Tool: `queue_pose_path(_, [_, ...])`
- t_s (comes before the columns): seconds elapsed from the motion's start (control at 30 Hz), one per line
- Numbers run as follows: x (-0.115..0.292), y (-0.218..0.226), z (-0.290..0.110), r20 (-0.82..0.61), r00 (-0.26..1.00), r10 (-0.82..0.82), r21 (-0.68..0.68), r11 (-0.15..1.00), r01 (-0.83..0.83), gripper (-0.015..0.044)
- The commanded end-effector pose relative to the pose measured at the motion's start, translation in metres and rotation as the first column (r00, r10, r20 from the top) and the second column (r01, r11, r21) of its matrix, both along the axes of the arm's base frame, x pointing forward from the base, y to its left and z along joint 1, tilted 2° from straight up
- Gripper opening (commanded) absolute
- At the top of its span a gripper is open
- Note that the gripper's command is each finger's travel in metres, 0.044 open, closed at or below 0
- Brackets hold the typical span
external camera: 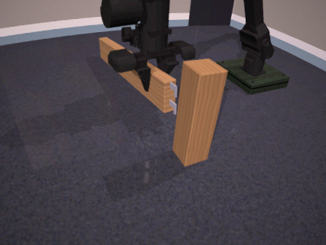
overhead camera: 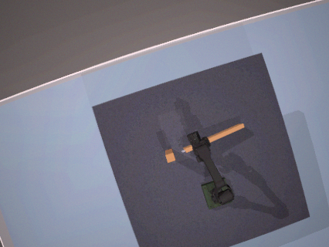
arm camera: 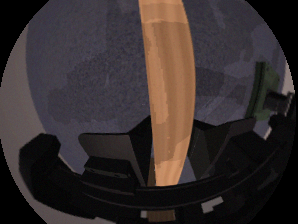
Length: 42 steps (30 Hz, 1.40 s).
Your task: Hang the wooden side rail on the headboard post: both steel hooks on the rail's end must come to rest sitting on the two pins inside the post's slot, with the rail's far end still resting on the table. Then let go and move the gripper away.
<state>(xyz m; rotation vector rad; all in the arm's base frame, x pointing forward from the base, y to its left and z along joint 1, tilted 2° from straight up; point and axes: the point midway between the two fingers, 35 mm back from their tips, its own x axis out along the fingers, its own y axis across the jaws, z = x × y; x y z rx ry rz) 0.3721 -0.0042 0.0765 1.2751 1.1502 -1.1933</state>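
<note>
The wooden rail (overhead camera: 225, 133) (external camera: 158, 89) (arm camera: 172, 75) is held near its hook end. My gripper (overhead camera: 198, 146) (external camera: 157, 80) (arm camera: 162, 117) is shut on it, one finger on each side. Two steel hooks (overhead camera: 183, 151) (external camera: 174, 89) stick out of the rail's near end, one above the other. The headboard post (overhead camera: 170, 156) (external camera: 197, 115) stands upright. In the top view a gap shows between hooks and post. The rail's shadow lies apart from it, so it looks raised; whether its far end touches the table cannot be told. The post's slot and pins are hidden.
The arm's green base plate (overhead camera: 208, 194) (external camera: 268, 76) (arm camera: 259, 90) stands on the dark table surface (overhead camera: 147, 185) (external camera: 96, 207), to one side of the rail. The arm reaches from it over the rail. Broad shadows cross the surface.
</note>
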Motion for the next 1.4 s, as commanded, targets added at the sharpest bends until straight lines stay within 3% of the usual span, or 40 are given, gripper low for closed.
queue_pose_path(0.0, [0.0039, 0.0011, 0.0038, 0.017, 1.0, 0.007, -0.003, 1.0, -0.007, 0.0])
queue_pose_path(1.37, [0.0081, 0.0045, 0.0039, 0.017, 1.0, 0.007, -0.003, 1.0, -0.007, 0.0])
